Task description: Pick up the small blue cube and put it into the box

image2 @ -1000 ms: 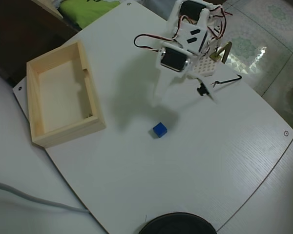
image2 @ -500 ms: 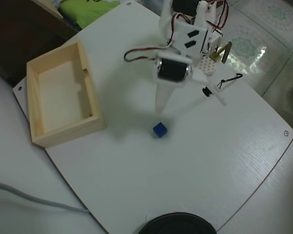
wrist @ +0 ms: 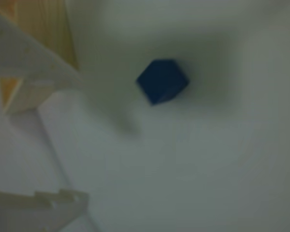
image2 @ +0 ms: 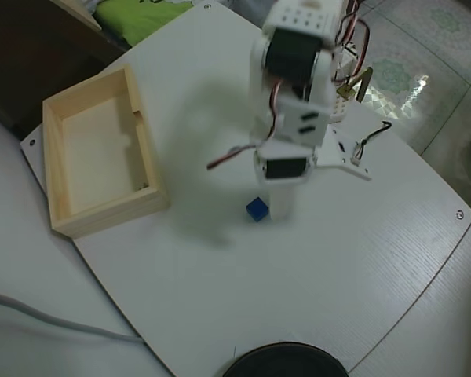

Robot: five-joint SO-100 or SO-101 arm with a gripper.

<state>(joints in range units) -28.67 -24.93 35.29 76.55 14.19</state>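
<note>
Overhead view: white arm stretched over the white table (image2: 220,298), gripper (image2: 281,210) pointing down.
Small blue cube (image2: 257,209): on the table, just left of the gripper tip, well apart from the box.
Box (image2: 102,212): pale wood, at the table's left edge.
Wrist view: blurred; cube (wrist: 163,80) lies ahead of the two fingers (wrist: 34,63), which stand apart, nothing between them.
</note>
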